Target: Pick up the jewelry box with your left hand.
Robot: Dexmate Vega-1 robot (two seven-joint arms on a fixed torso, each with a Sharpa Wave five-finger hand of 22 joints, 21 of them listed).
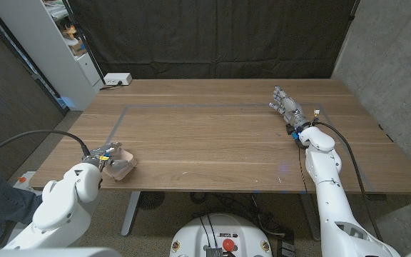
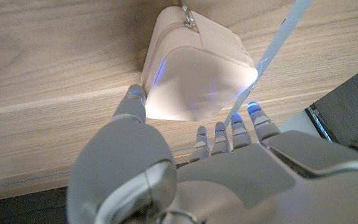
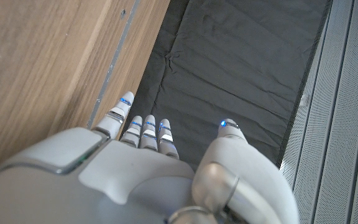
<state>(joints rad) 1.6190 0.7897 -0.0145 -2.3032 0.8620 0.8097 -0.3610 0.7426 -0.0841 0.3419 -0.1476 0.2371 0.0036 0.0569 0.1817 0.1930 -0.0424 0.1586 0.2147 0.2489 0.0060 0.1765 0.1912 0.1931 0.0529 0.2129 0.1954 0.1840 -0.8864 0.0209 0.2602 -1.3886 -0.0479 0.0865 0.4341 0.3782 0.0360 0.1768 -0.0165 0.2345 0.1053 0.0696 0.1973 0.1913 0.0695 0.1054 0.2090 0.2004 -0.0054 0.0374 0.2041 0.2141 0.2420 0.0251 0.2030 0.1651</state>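
Head view, table (image 1: 220,143): wooden, grey tape outline across its middle; landmark for all below.
Head view, jewelry box (image 1: 122,166): pale pink, soft-cornered; at the table's near left corner, close to the front edge, just inside the tape outline.
Head view, left hand (image 1: 108,158): at the table's near left corner, right against the jewelry box; finger state not readable from here.
Head view, right hand (image 1: 285,106): over the table's far right part, well apart from the jewelry box; fingers extended toward the far edge, holding nothing.
Head view, white box (image 1: 118,79): small, at the table's far left corner.
Left wrist view, jewelry box (image 2: 194,74): lying on the table surface near its edge, zipper pull at the end away from the hand.
Left wrist view, left hand (image 2: 185,168): thumb tip touching one side of the jewelry box, fingertips (image 2: 255,116) at its near corner; fingers close together, thumb set apart; firm grip or mere contact cannot be told.
Right wrist view, right hand (image 3: 135,174): beside the table's edge and tape line, dark curtain (image 3: 241,68) beyond; fingers straight and close together, thumb apart, nothing between them.
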